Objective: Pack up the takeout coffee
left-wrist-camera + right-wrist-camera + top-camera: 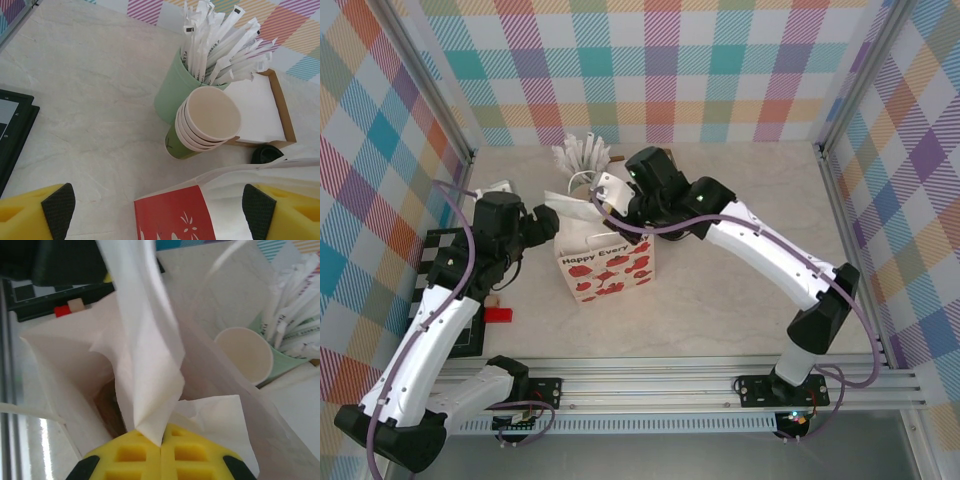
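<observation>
The white paper bag (605, 265) with red print stands open at the table's middle. My right gripper (611, 196) hovers over its mouth, shut on a white napkin (145, 355) that hangs down into the bag (60, 355). My left gripper (548, 222) is at the bag's left rim, open, its black pads (59, 207) wide apart with the bag's red-printed corner (172, 215) between them. The lidded takeout coffee is out of view; something dark and brownish (107, 407) lies deep in the bag, too dim to identify.
Behind the bag stand a stack of lidless green cups (205, 125), a green holder of wrapped straws (172, 87), a napkin tray (260, 107) and a loose black lid (266, 154). A black board (445, 265) and a red block (499, 314) lie at the left.
</observation>
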Motion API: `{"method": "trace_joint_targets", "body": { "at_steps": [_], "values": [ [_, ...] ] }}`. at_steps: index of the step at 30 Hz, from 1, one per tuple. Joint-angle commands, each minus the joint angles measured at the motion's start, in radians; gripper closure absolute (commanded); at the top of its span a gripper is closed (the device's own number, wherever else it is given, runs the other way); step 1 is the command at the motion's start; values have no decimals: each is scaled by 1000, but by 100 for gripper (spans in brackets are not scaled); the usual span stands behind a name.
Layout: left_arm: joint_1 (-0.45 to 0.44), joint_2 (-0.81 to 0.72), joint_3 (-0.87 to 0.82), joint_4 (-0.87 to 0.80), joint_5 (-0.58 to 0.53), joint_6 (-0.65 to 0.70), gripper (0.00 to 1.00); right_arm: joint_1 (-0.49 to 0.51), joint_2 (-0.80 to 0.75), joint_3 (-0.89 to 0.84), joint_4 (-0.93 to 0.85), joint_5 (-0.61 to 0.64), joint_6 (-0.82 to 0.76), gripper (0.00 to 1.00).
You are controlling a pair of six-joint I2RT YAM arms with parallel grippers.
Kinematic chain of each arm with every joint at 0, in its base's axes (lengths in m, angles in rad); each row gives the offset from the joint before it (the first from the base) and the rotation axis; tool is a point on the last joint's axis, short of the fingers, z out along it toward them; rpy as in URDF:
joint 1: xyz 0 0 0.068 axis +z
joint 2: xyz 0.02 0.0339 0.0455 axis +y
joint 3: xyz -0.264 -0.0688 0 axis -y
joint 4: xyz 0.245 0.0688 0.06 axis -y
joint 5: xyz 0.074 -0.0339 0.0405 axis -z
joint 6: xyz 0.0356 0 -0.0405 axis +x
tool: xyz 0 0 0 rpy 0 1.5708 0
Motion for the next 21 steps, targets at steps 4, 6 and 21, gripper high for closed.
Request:
{"method": "trace_joint_targets", "body": {
  "at_steps": [4, 6, 21],
  "values": [
    [11, -67, -52, 66, -47, -69, 12, -7, 143, 229, -287, -139, 6, 100],
    [11, -87, -58, 66, -64, -71, 9, -14, 195, 305, -355, -164, 6, 100],
    [11, -84, -63, 15, -113, -80, 0, -41, 450, 685, -533, -185, 148, 79]
  ]
}}
